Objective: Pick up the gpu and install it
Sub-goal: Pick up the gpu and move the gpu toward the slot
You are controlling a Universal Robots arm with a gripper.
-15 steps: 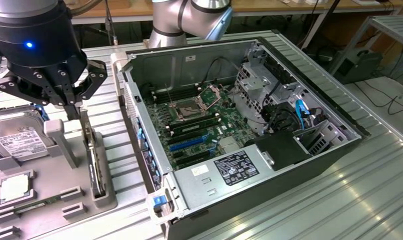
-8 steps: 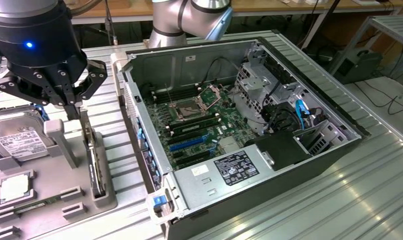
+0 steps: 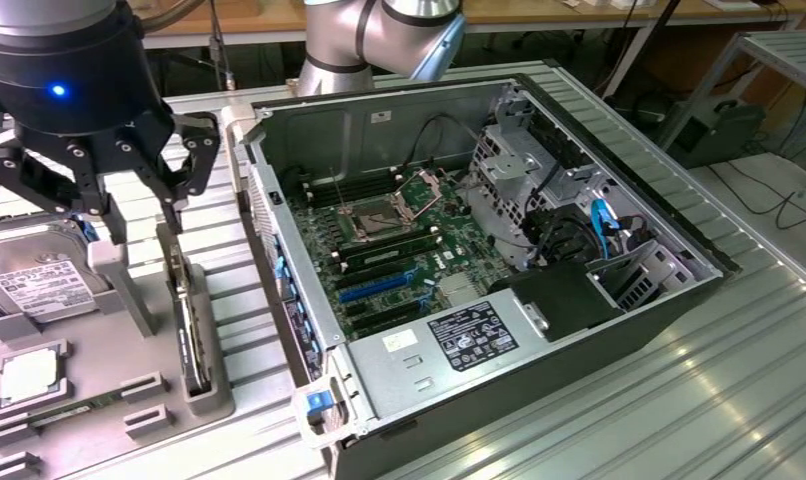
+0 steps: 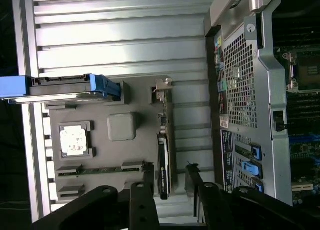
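The gpu [image 3: 187, 325], a thin dark rectangular card with a silver metal bracket, stands on edge in a slot of the grey moulded holder tray [image 3: 90, 350], along the tray edge nearest the open black-and-silver computer case [image 3: 577, 372]. The black end effector [image 3: 130, 215] points straight down above it. Its fingers [image 4: 148, 179] are spread, one on each side of the card, gripping nothing. The tray rests on the ribbed metal table [image 3: 723, 380].

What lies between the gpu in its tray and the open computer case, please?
A bare strip of the ribbed metal table, past the tray's edge; nothing stands between the gpu and the computer case. Both views show it.
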